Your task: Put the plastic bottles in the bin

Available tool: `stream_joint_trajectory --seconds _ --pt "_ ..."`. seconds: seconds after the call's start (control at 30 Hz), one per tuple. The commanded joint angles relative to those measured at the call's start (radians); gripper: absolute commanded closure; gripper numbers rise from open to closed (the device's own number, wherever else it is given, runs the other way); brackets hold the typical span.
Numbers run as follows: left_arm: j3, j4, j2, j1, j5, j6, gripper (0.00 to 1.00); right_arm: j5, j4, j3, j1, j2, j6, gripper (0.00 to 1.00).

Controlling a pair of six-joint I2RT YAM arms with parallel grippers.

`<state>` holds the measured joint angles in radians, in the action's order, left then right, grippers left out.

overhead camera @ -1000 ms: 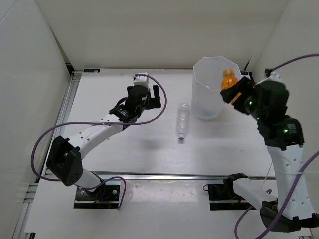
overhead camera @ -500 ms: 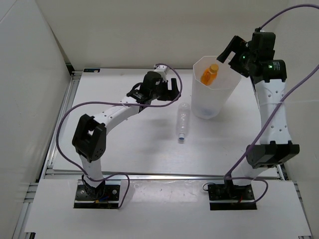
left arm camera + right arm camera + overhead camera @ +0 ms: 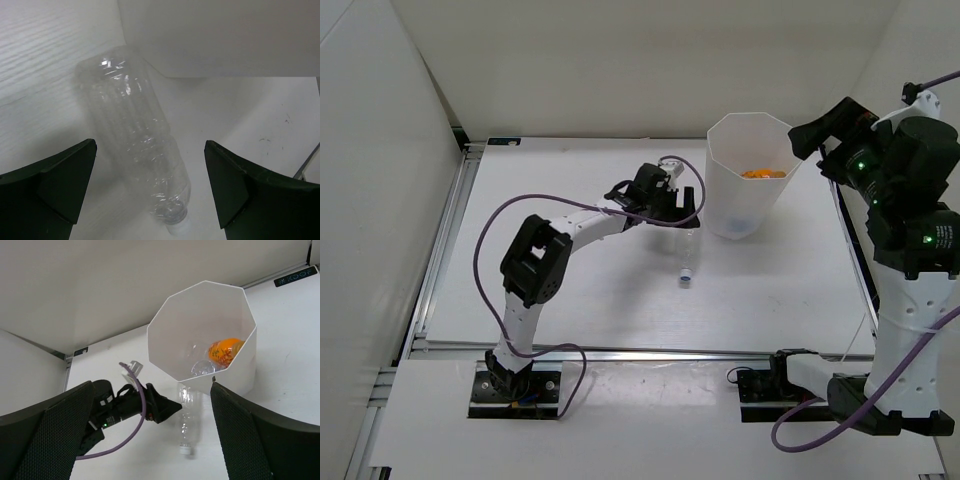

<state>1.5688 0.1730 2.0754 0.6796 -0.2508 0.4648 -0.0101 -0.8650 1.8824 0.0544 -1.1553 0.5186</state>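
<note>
The orange bottle (image 3: 226, 351) has dropped from the right gripper (image 3: 820, 135) into the bin (image 3: 720, 195) — the left gripper (image 3: 150, 150) has swung over to the clear bottle (image 3: 135, 145).
We see both grippers spread wide, holding nothing; the right hangs by the bin's 3 o'clock rim. The clear bottle lies flat on the table (image 3: 570, 290) at the bin's 8 o'clock, cap toward 6, between the left gripper's jaws, apparently untouched. Something clear under the orange one is probably another bottle. We judge the pick is in hand — next, lower, close across the ribbed body, lift, carry over the rim.
</note>
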Motion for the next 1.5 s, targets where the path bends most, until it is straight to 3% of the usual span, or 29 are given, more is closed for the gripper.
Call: stream_joint_trajectory --seconds 0.0,0.17,0.43,0.6,0.67,0.77,0.83,1.03,1.17,1.23,1.27,1.3,1.37,1.47 --pt "0.071 -0.009 0.017 0.018 -0.091 0.008 0.00 0.001 -0.005 -0.037 -0.002 -0.012 -0.020 0.00" --pt "0.089 -0.009 0.097 0.038 -0.117 0.029 0.00 -0.008 -0.049 -0.019 -0.002 -0.012 -0.020 0.00" --pt "-0.001 -0.009 0.127 0.038 -0.139 0.048 0.00 -0.027 -0.078 -0.068 -0.002 0.031 -0.011 0.00" --pt "-0.001 -0.009 0.137 0.038 -0.189 0.046 0.30 -0.018 -0.078 -0.103 -0.002 0.040 -0.011 0.00" --pt "-0.001 -0.009 0.108 0.028 -0.159 0.037 0.35 -0.018 -0.078 -0.103 -0.002 0.040 -0.011 0.00" --pt "-0.001 -0.009 0.051 -0.041 -0.148 0.048 0.54 0.002 -0.078 -0.114 -0.002 0.040 0.000 0.00" --pt "0.010 -0.009 -0.006 -0.093 -0.139 0.058 0.59 0.002 -0.078 -0.124 -0.002 0.040 0.000 0.00" --pt "0.209 -0.009 -0.120 -0.184 -0.047 0.048 0.59 0.015 -0.088 -0.144 -0.002 0.040 0.018 0.00" --pt "0.543 -0.009 -0.052 -0.184 -0.016 0.035 0.59 0.025 -0.088 -0.154 -0.002 0.049 0.027 0.00" --pt "0.831 -0.009 0.079 -0.184 -0.016 0.058 0.59 0.025 -0.088 -0.154 -0.002 0.049 0.027 0.00" --pt "0.928 -0.009 0.128 -0.184 -0.030 0.087 0.52 0.025 -0.088 -0.154 -0.002 0.049 0.027 0.00" --pt "1.080 -0.029 0.173 -0.184 -0.030 0.124 0.52 0.038 -0.088 -0.154 -0.002 0.049 0.027 0.00" --pt "1.103 -0.091 0.226 -0.173 -0.021 0.201 0.52 0.038 -0.088 -0.154 -0.002 0.049 0.027 0.00" --pt "0.852 -0.320 0.149 -0.112 0.036 0.222 0.50 0.047 -0.088 -0.154 -0.002 0.059 0.027 0.00"
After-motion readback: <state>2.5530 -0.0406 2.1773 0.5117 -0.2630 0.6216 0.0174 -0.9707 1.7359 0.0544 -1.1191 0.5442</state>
